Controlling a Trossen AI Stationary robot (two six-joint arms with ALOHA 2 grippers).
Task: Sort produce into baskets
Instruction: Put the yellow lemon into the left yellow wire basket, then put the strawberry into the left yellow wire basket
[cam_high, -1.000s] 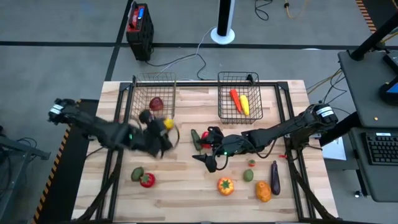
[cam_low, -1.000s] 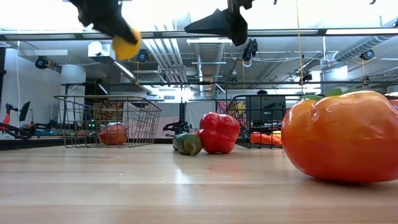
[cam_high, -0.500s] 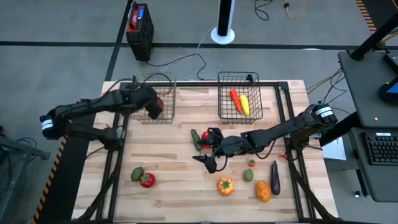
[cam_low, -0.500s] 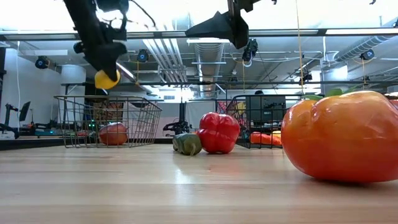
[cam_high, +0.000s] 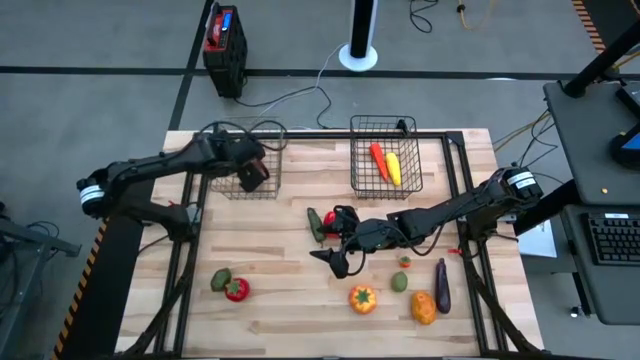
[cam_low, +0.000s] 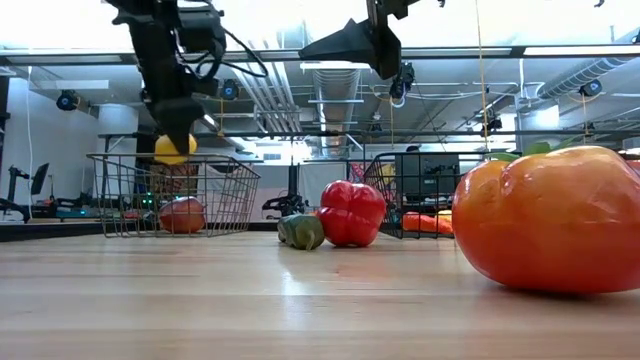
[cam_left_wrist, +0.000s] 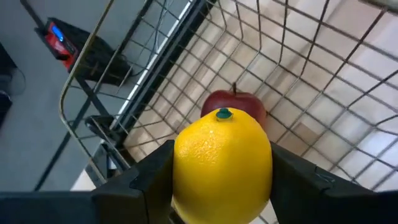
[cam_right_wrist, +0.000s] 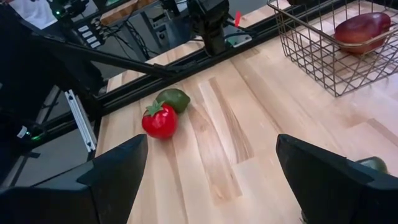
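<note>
Now my left gripper (cam_left_wrist: 222, 186) has a yellow lemon (cam_left_wrist: 222, 163) clamped between its fingers and hangs directly over the left basket (cam_high: 228, 185), just above the rim in the low view. A second ago I had that arm over the table just in front of that basket; half a second ago it was at the basket's edge, and the lemon has come lower with each step. From the wrist camera the lemon sits right above a red apple (cam_left_wrist: 234, 103) already lying on the mesh floor. I judge the carry is done and only the release remains; dropped from this height, the lemon could knock against the apple or bounce, so I would ease down first.

My right gripper (cam_high: 334, 260) has not moved in that second. It hovers over the table centre with fingers spread and nothing held, near a red bell pepper (cam_high: 343, 218) and a small green piece (cam_high: 314, 221).

The right basket (cam_high: 385, 185) holds an orange carrot (cam_high: 378, 159) and a yellow piece (cam_high: 393, 168). Out on the boards wait a red tomato (cam_high: 236, 290) beside a green fruit (cam_high: 220, 279), an orange tomato (cam_high: 363, 298), a purple aubergine (cam_high: 441, 284) and a few more, so much sorting is left.
</note>
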